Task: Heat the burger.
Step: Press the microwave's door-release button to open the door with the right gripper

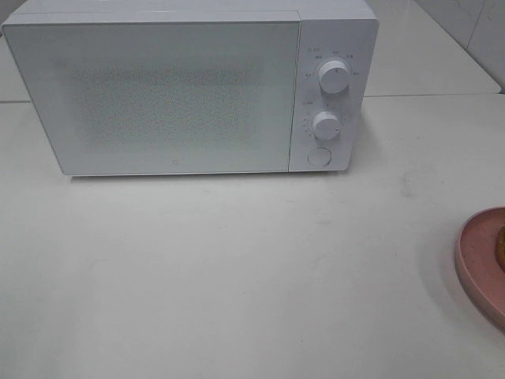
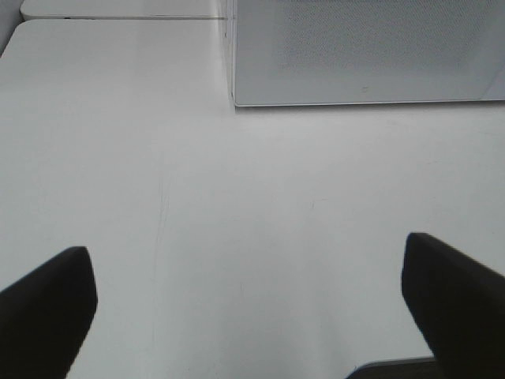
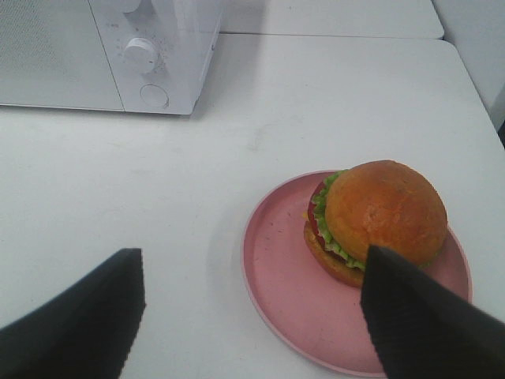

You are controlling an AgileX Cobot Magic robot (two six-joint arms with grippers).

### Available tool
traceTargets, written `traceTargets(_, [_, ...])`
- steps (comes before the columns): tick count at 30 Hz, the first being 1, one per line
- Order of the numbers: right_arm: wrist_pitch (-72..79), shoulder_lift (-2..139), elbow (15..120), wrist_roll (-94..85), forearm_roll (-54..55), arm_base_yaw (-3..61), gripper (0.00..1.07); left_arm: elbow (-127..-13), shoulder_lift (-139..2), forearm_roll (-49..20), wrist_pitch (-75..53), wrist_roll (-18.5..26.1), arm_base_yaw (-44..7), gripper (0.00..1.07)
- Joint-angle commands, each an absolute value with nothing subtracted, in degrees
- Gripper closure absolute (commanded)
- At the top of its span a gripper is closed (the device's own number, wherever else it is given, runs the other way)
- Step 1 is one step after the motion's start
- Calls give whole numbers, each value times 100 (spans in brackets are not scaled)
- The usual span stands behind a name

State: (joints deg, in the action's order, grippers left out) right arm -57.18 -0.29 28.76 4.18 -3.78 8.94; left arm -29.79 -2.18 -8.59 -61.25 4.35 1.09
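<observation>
The burger [image 3: 379,217] sits on a flat pink plate [image 3: 284,276], off the plate's middle. Its bun dome faces up, and green lettuce and a red layer show beneath it. In the high view the plate [image 1: 477,260] lies at the right edge of the white table [image 1: 237,276], cut by the frame and well apart from the microwave [image 1: 173,95]. Only a yellow-brown sliver of the burger [image 1: 500,249] shows there at the border.

The right gripper [image 3: 252,260] stands part open, with nothing held between its two dark fingers [image 3: 87,324]. The burger is not in the gap. It lies just ahead of one finger, whose tip overlaps the bun's near edge in the wrist view; whether it touches the bun I cannot tell. The gap itself shows bare table and the near rim of the plate. The other finger is well apart from the plate.

The left gripper [image 2: 246,249] is spread wide and holds nothing. Its fingers [image 2: 47,308] are over bare table, with the microwave's lower front corner ahead of them.

The white microwave stands at the back of the table with its door [image 1: 158,95] shut. Beside the door, on the right panel, two round knobs [image 1: 334,76] sit one above the other, with a round button [image 1: 319,156] below them.
</observation>
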Motion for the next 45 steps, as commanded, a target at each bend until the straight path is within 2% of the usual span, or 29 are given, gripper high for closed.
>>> traceTargets(1, [-5707,-178,2859,476,-361,888,32,-2956,-201,-882,-6119,413,115,9])
traceTargets(18, [-5460,132,3197,441,-355,888,32,-2956,-201,-882,-6119,413,115,9])
traceTargets(45, [-2561,3266,3146,435,-401,888,32,-2956,-201,-882,-6119,413,115,9])
